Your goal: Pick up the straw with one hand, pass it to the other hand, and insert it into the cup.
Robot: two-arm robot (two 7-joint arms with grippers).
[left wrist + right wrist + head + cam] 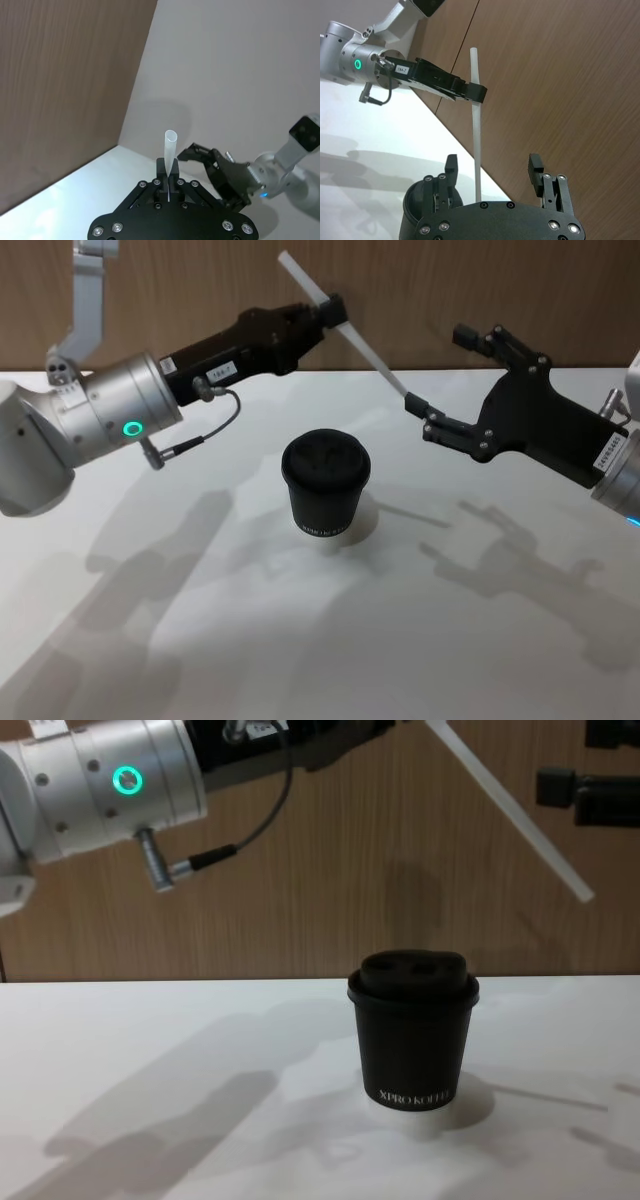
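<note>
Now: white straw gripped by the left claw, right claw spread wide

Up above the white table [200, 640], the left gripper [333, 312], a black two-finger claw on a fat silver wrist with a green ring light, is clamped on the long, thin white straw [360, 345]. Its fingers pinch the straw at about a third of the way down from the upper end. In the left wrist view the straw [170, 150] stands up between the closed fingertips of that gripper [168, 176].

The straw slants down from there toward the robot's right. Its lower end reaches the right gripper [437, 370], a black blocky claw with short fingers. That claw is spread wide and has hold of nothing. In the right wrist view the straw [476, 130] runs down between the parted fingers of the right gripper [493, 162], nearer one finger than the other; whether it touches that finger I cannot tell.

The small black paper cup with a black domed lid [325, 485] stands upright on the table, below the straw and between the two arms. From the chest view the cup [413, 1040] sits well under the slanted straw [510, 810], apart from it. A brown wooden wall [450, 280] stands behind.
</note>
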